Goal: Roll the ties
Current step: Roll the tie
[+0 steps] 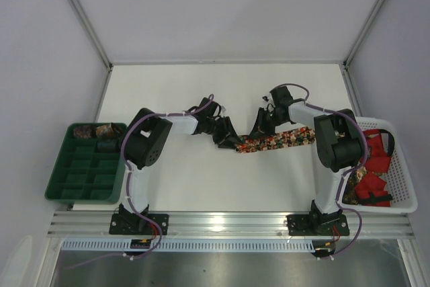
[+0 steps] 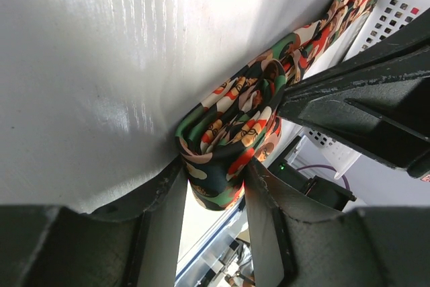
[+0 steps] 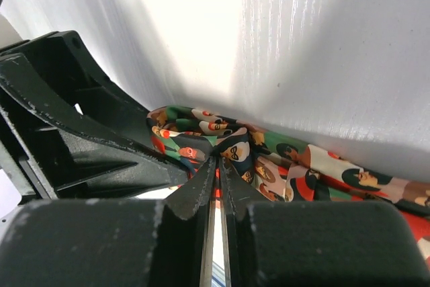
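Top external view: two arms meet over the middle of a white table (image 1: 201,179), both working one patterned tie (image 1: 279,140). The tie lies flat on the table, running from the centre toward the right arm, its left end gathered into a small bundle where the grippers converge. The left gripper (image 1: 227,138) is at that bundled end, and the right gripper (image 1: 259,131) is just beside it, over the strip.

Left wrist view: the bundled end sits between the two fingers (image 2: 164,199), which press it from both sides, so the left jaws are clamped on the tie. The loose length trails away toward the upper right, past the right gripper's black frame.

Right wrist view: the fingers (image 3: 195,196) are drawn almost together, with only a slit between them, and nip a fold of the tie at their tips. The bundle lies just beyond them against the left gripper, and the flat strip runs off to the right.

At the table's left edge a green tray (image 1: 52,179) holds rolled ties (image 1: 94,131) in its far compartments. At the right edge a white basket (image 1: 403,173) holds a heap of loose ties (image 1: 376,166), red and dark.
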